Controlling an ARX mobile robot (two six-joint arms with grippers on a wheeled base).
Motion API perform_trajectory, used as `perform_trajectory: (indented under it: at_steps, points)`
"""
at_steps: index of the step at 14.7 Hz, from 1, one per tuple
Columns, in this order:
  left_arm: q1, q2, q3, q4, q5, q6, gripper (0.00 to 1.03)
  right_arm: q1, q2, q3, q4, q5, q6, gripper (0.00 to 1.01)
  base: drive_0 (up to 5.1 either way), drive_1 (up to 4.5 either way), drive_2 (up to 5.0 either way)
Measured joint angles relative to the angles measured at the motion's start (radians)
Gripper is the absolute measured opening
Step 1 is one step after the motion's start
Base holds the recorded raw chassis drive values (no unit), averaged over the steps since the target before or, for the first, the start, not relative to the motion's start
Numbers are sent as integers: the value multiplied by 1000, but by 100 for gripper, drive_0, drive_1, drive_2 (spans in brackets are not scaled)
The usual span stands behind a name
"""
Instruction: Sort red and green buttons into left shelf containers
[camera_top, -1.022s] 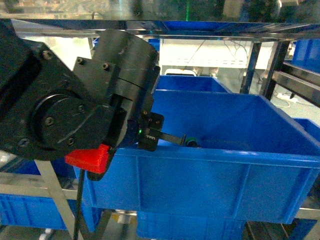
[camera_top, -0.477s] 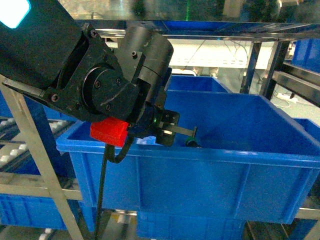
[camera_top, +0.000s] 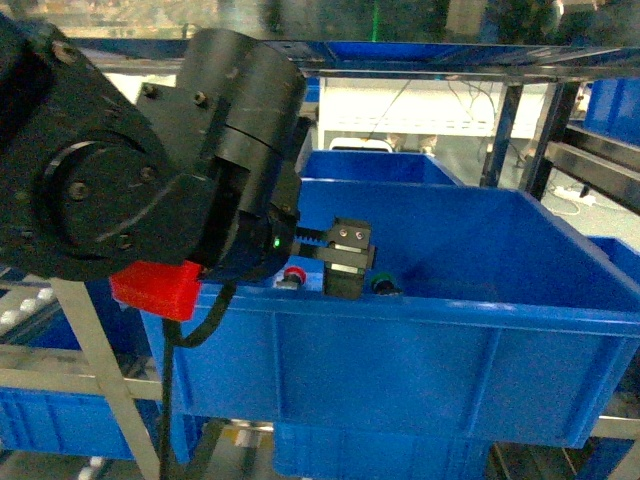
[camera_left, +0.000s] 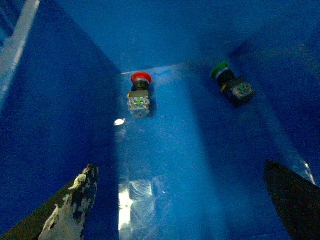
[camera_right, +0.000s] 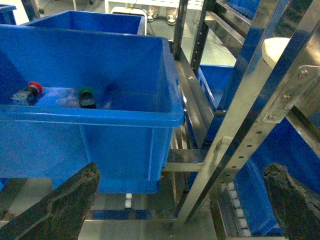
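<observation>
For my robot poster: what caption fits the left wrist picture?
A red button and a green button lie apart inside the blue bin.

We see the red button (camera_left: 140, 94) lying on its side on the floor of the big blue bin (camera_left: 165, 170), its wide red cap toward the far wall and its pale block toward us. The green button (camera_left: 232, 84) lies apart from it to the right, also tipped over, small green cap near the wall, dark block trailing. The bin is deep, bright blue, with a thick rim (camera_top: 420, 306) and sloping walls.
</observation>
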Motion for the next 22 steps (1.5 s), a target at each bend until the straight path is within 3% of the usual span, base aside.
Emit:
perform_trajectory:
  at_steps: [6, 7, 9, 11, 12, 13, 16, 18, 19, 20, 21, 22]
  points:
    - [-28, -412, -431, 269, -129, 32, 98, 0, 0, 0, 0, 0, 0, 98, 0, 0, 0]
    - [-47, -524, -503, 272, -161, 32, 98, 0, 0, 0, 0, 0, 0, 98, 0, 0, 0]
    - [-103, -790, -642, 266, -288, 32, 98, 0, 0, 0, 0, 0, 0, 98, 0, 0, 0]
    - [-110, -902, -677, 275, -356, 32, 98, 0, 0, -1, 9, -2, 0, 98, 0, 0, 0]
    - [-109, -893, -684, 308, -346, 40, 97, -35, 26, -69, 252, -82, -32, 89, 0, 0, 0]
    - [-16, -975, -807, 470, -218, 95, 72, -126, -68, -140, 422, -200, -88, 64, 0, 0, 0]
    - [126, -1160, -914, 394, -78, 110, 33, -214, -225, -141, 268, -299, -106, 23, 0, 0, 0]
    - [192, -1250, -950, 345, -12, 110, 10, -253, -296, -141, 211, -335, -109, 1, 0, 0, 0]
    - [215, -1286, -963, 324, 11, 109, 1, -281, -316, -141, 180, -374, -111, 2, 0, 0, 0]
    - [237, -1318, -975, 301, 32, 112, 2, -346, -340, -141, 155, -442, -112, 2, 0, 0, 0]
    - [261, -1357, -989, 273, 55, 113, 2, -387, -365, -141, 139, -449, -111, 2, 0, 0, 0]
    - [280, -1387, -998, 251, 74, 113, 2, -385, -383, -141, 123, -455, -111, 2, 0, 0, 0]
